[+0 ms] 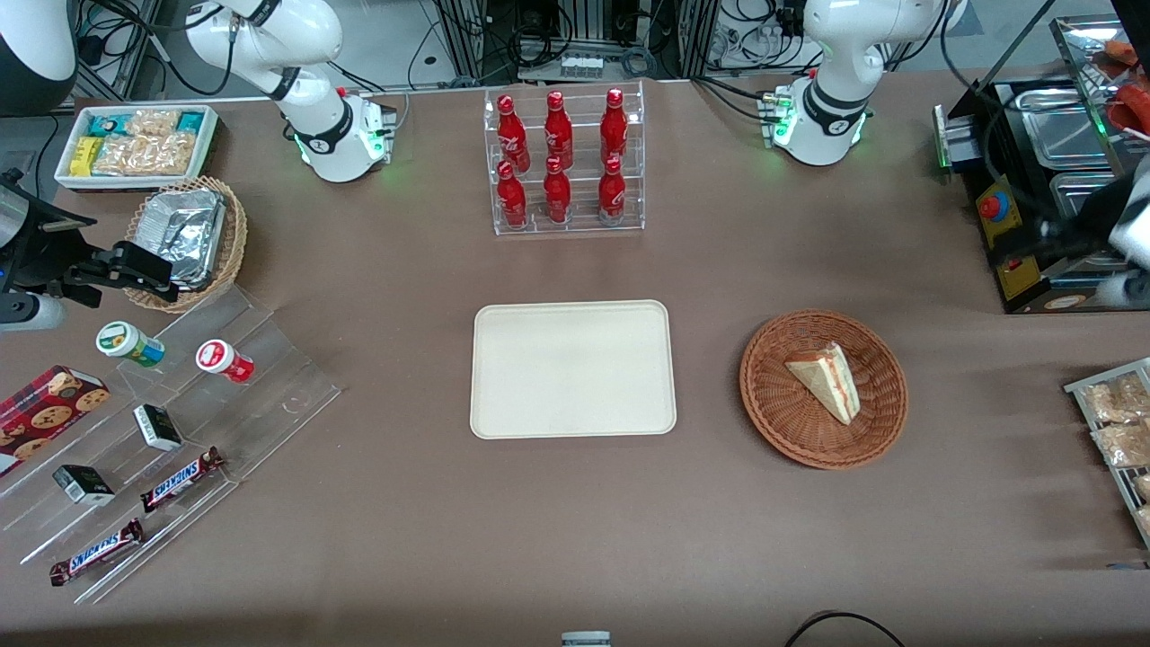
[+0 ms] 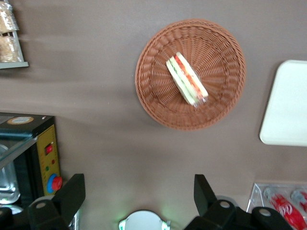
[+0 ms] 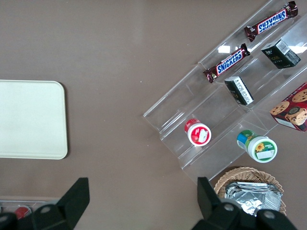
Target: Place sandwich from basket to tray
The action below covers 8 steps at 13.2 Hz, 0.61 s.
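The sandwich (image 1: 827,381) lies flat in the middle of the basket (image 1: 780,406), filling edge exposed, so it can be taken from above. The gripper (image 2: 139,191) hangs high above the table, farther from the front camera than the basket, its fingers spread wide and holding nothing. The tray (image 1: 572,368) sits beside the basket, bare to receive the wedge.

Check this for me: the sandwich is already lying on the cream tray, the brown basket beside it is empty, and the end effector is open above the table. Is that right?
Not quite. The front view shows the sandwich lying in the basket, and the tray beside it bare. The end effector is open above the table, as you said.
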Available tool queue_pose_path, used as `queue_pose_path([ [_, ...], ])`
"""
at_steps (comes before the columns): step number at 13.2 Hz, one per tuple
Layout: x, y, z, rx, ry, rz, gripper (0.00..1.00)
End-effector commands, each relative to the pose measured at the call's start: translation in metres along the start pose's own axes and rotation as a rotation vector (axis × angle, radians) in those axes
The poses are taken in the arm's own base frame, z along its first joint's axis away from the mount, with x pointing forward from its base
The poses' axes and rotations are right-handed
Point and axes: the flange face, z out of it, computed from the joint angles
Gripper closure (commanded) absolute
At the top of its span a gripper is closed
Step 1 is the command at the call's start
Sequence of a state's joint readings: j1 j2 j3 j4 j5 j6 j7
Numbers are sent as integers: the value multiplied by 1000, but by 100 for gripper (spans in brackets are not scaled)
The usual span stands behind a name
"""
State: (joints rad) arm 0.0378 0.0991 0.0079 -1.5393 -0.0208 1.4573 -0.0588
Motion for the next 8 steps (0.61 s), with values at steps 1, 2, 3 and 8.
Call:
queue_pose_path([
  [1, 26, -1, 55, 8, -28, -94, 0],
  [2, 32, -1, 76, 6, -15, -118, 0],
  [3, 37, -2, 94, 4, 4, -175, 0],
  [8, 48, 18, 170, -20, 71, -495, 0],
])
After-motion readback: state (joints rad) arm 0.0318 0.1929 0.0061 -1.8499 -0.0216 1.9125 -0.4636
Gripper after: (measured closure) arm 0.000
